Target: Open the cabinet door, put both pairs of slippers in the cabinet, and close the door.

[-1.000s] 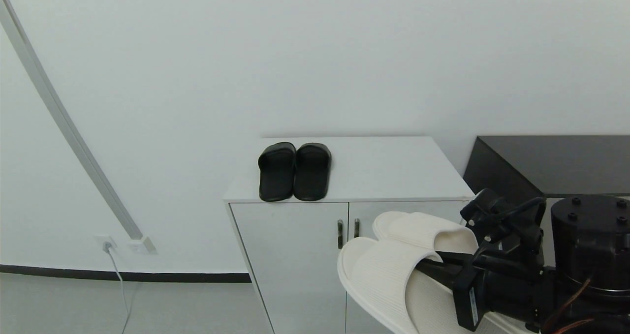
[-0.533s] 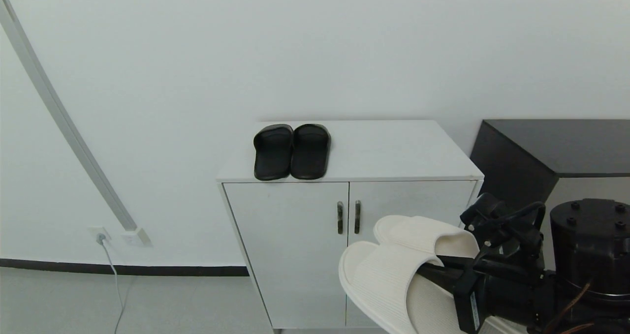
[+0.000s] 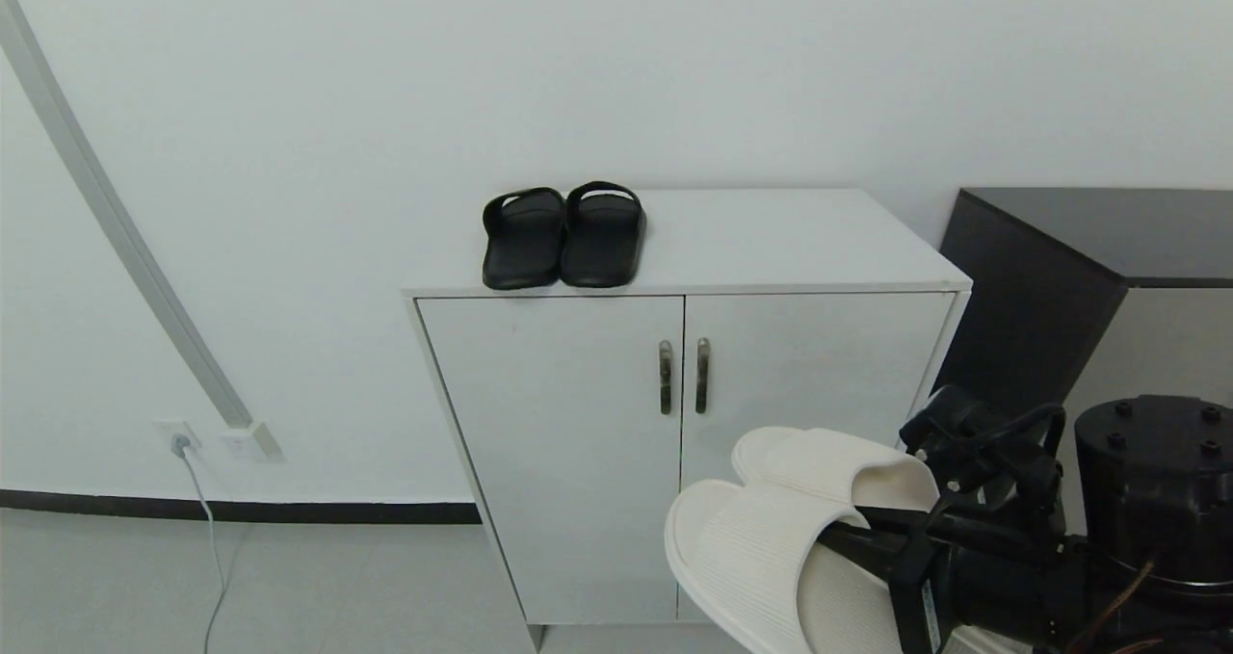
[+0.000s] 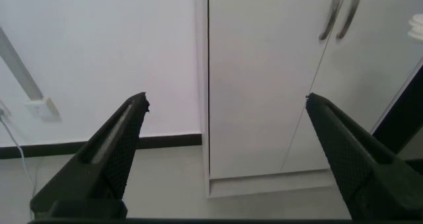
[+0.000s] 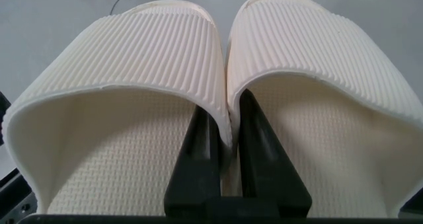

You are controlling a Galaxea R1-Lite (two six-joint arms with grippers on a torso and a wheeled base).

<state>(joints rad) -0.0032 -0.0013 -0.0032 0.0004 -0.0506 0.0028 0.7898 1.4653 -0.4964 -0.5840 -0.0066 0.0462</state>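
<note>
Cabinet front (image 3: 559, 442); white slippers (image 3: 751, 553), R pincer (image 5: 228, 141)

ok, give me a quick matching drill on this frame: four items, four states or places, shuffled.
Items
1. black slippers
2. white slippers
3. cabinet doors
4. left tool

States or places
A. open, holding nothing
B. pinched in the right tool
C. side by side on the cabinet top
D. both shut

Pairs: 1-C, 2-B, 3-D, 4-A
</note>
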